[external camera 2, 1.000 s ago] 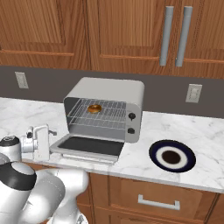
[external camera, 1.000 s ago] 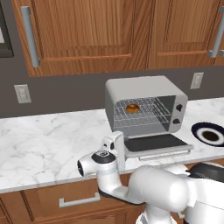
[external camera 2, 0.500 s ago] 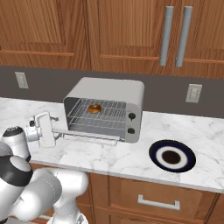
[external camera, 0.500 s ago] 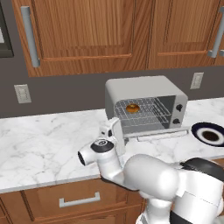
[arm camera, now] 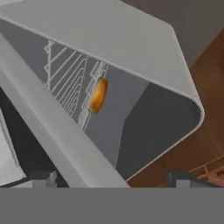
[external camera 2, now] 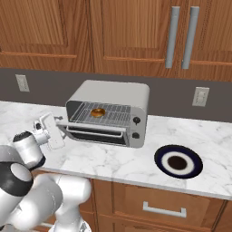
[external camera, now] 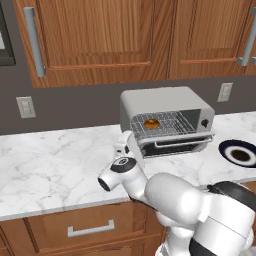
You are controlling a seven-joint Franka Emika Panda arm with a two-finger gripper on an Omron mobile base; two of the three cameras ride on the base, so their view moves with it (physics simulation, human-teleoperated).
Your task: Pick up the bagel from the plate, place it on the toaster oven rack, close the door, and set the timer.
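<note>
Bagel (external camera: 151, 123) sits on rack (external camera: 170, 123); door (external camera: 172, 145) is half up. Door looks stiff, hinged, light: push at its handle edge. Hand (external camera 2: 50, 130) wide, empty.

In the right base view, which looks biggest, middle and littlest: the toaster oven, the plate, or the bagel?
1. The toaster oven, biggest by far.
2. The plate, though it lies nearer the camera, which flatters it.
3. The bagel on the rack, tiniest.

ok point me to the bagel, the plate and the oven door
bagel (external camera 2: 97, 112), right base view, top of the ring on the rack
plate (external camera 2: 161, 155), right base view, dark rim at its left
door (external camera 2: 95, 135), right base view, dark glass panel, partly raised
</note>
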